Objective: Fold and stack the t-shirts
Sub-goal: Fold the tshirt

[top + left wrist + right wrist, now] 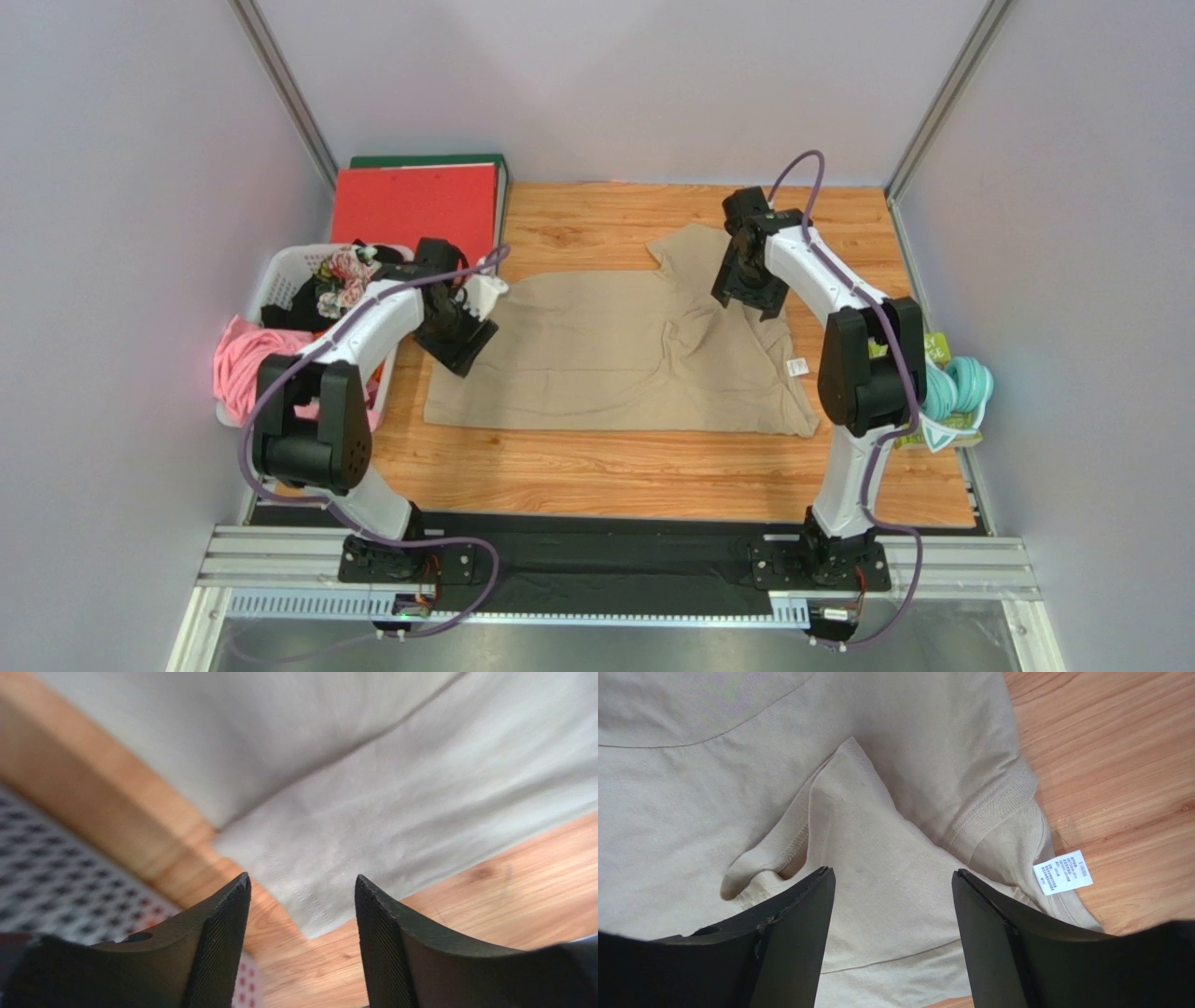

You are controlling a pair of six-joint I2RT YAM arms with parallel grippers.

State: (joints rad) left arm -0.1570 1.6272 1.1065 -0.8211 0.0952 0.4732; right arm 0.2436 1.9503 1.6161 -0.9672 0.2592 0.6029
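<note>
We hold left gripper and right gripper wide open, empty, over t-shirt left corner and rumpled right side, ready to pinch.

tan t-shirt on table | left tool at left edge | right tool above right part

Wooden surface is carrying one tan t-shirt, lying spread flat w/ rumpled folds twd its right end, & a red binder sitting at the far-left corner.
</note>
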